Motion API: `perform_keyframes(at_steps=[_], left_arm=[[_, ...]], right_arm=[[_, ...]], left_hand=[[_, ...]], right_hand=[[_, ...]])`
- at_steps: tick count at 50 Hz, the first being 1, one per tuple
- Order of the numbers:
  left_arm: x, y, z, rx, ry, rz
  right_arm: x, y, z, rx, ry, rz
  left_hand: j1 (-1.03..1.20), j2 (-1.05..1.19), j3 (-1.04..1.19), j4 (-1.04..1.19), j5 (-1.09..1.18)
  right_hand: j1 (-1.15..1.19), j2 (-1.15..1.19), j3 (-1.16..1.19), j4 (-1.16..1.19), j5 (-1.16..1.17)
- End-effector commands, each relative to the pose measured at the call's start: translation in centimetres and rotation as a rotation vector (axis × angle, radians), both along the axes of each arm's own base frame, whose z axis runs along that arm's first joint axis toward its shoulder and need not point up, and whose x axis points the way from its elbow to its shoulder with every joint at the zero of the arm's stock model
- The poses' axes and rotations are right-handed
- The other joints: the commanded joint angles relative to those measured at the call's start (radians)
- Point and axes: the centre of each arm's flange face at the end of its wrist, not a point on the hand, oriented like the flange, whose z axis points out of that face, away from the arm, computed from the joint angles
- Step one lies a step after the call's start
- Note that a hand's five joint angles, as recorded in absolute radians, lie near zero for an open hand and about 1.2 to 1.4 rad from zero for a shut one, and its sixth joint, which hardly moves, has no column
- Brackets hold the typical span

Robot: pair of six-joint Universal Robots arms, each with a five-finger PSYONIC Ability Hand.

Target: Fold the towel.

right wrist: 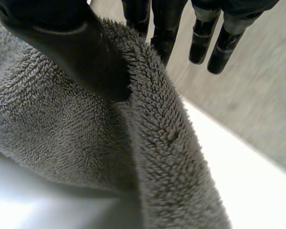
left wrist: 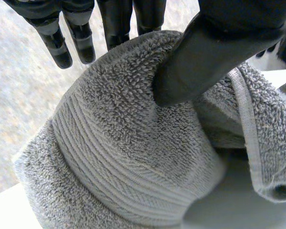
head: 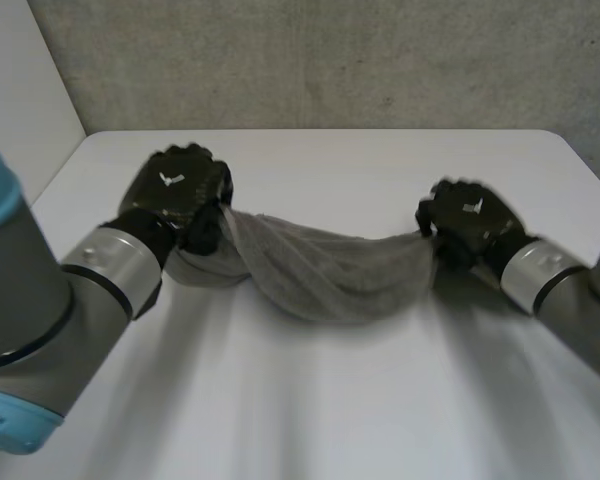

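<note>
While the towel [head: 325, 272] hangs as a bunched rope between the two hands, no fold can be counted as made, so I judge the task barely begun. At about nine o'clock on the white table [head: 310, 410], the left hand [head: 175, 190] is closed on one end of the cloth. Its wrist view shows the thumb pressing the looped pile against the inner fingers, with the outer fingers straight and free. The towel sags across the middle of the table; whether its belly touches the surface I cannot tell. At three o'clock the right hand [head: 468, 218] pinches the other end, thumb clamped on the pile against the fingers. What is left is to spread the cloth flat, bring edge to edge and smooth it. Beyond the table a grey wall [head: 330, 60] runs at twelve o'clock. The hindrance, as I judge it, is the towel's own twist and bunching.
</note>
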Motion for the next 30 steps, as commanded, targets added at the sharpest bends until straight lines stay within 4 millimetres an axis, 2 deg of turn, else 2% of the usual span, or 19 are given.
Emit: perform_keyframes(at_steps=[1,2,3,4,8,10,13,14,15,16,17,18,19,20,21,23,27,29,30], left_arm=[[1.2,0.7,3.6,-0.075,0.092,0.022],[1.4,0.9,4.2,-0.083,0.117,0.024],[1.4,0.9,4.2,-0.083,0.118,0.024],[1.6,1.0,4.6,-0.087,0.135,0.027],[2.0,0.7,4.5,-0.076,0.149,0.041],[2.0,0.6,4.2,-0.069,0.147,0.043],[1.9,0.4,3.0,-0.036,0.129,0.047],[1.9,0.4,3.0,-0.036,0.129,0.047],[1.7,0.0,1.8,-0.006,0.111,0.048],[1.4,-0.4,0.6,0.024,0.093,0.048],[1.4,-0.4,0.6,0.024,0.093,0.048],[1.1,-0.7,-0.4,0.052,0.079,0.045],[1.1,-0.7,-0.4,0.052,0.079,0.045],[0.9,-1.0,-1.3,0.077,0.067,0.045],[0.7,-1.1,-1.9,0.092,0.057,0.041],[0.5,-1.2,-2.4,0.105,0.05,0.039],[0.2,-1.3,-3.4,0.13,0.036,0.036],[0.2,-1.4,-3.4,0.13,0.035,0.036],[0.2,-1.4,-3.4,0.13,0.035,0.036]], right_arm=[[-0.1,2.1,8.9,-0.158,-0.046,0.035],[0.0,2.3,10.5,-0.183,-0.056,0.053],[0.0,2.3,10.5,-0.183,-0.056,0.054],[0.2,2.2,11.5,-0.196,-0.065,0.068],[0.9,0.5,11.1,-0.173,-0.074,0.093],[2.4,-1.7,8.7,-0.125,-0.054,0.112],[3.2,-2.8,7.3,-0.103,-0.041,0.119],[3.8,-4.1,5.4,-0.077,-0.021,0.12],[4.1,-5.7,3.3,-0.062,0.011,0.108],[4.1,-5.7,3.3,-0.062,0.011,0.108],[4.3,-7.2,1.6,-0.062,0.046,0.077],[4.1,-8.7,0.2,-0.071,0.086,0.013],[4.1,-8.7,0.2,-0.071,0.087,0.012],[3.7,-9.7,-0.9,-0.083,0.135,-0.061],[3.7,-9.8,-0.9,-0.083,0.135,-0.062],[3.4,-10.0,-1.6,-0.109,0.212,-0.145],[4.0,-8.5,-0.9,-0.134,0.214,-0.12],[4.1,-6.6,0.9,-0.18,0.169,-0.097],[4.1,-6.6,1.0,-0.181,0.168,-0.096]], left_hand=[[0.101,0.074,-0.051,-0.059,0.052],[0.101,0.074,-0.051,-0.059,0.052],[0.101,0.074,-0.051,-0.059,0.052],[0.101,0.074,-0.051,-0.059,0.052],[0.101,0.074,-0.051,-0.059,0.052],[0.101,0.074,-0.051,-0.059,0.052],[0.101,0.074,-0.051,-0.059,0.052],[0.101,0.074,-0.051,-0.059,0.052],[0.101,0.074,-0.051,-0.059,0.052],[0.101,0.074,-0.051,-0.059,0.052],[0.101,0.074,-0.051,-0.059,0.052],[0.101,0.074,-0.051,-0.059,0.052],[0.101,0.074,-0.051,-0.059,0.052],[0.101,0.074,-0.051,-0.059,0.052],[0.101,0.074,-0.051,-0.059,0.052],[0.101,0.074,-0.051,-0.059,0.052],[0.101,0.074,-0.051,-0.059,0.052],[0.101,0.074,-0.051,-0.059,0.052],[0.101,0.074,-0.051,-0.059,0.052]], right_hand=[[0.088,0.102,-0.043,-0.076,0.071],[0.088,0.102,-0.043,-0.076,0.071],[0.088,0.102,-0.043,-0.076,0.071],[0.088,0.102,-0.043,-0.076,0.071],[0.088,0.102,-0.043,-0.076,0.071],[0.088,0.102,-0.043,-0.076,0.071],[0.088,0.102,-0.043,-0.076,0.071],[0.088,0.102,-0.043,-0.076,0.071],[0.088,0.102,-0.043,-0.076,0.071],[0.088,0.102,-0.043,-0.076,0.071],[0.088,0.102,-0.043,-0.076,0.071],[0.088,0.102,-0.043,-0.076,0.071],[0.088,0.102,-0.043,-0.076,0.071],[-0.222,-0.208,-0.043,-0.076,-0.239],[-0.225,-0.211,-0.043,-0.076,-0.242],[-1.055,-1.041,-0.043,-0.076,-1.072],[-1.134,-1.12,-0.043,-0.076,-1.151],[-1.134,-1.12,-0.043,-0.076,-1.151],[-1.134,-1.12,-0.043,-0.076,-1.151]])
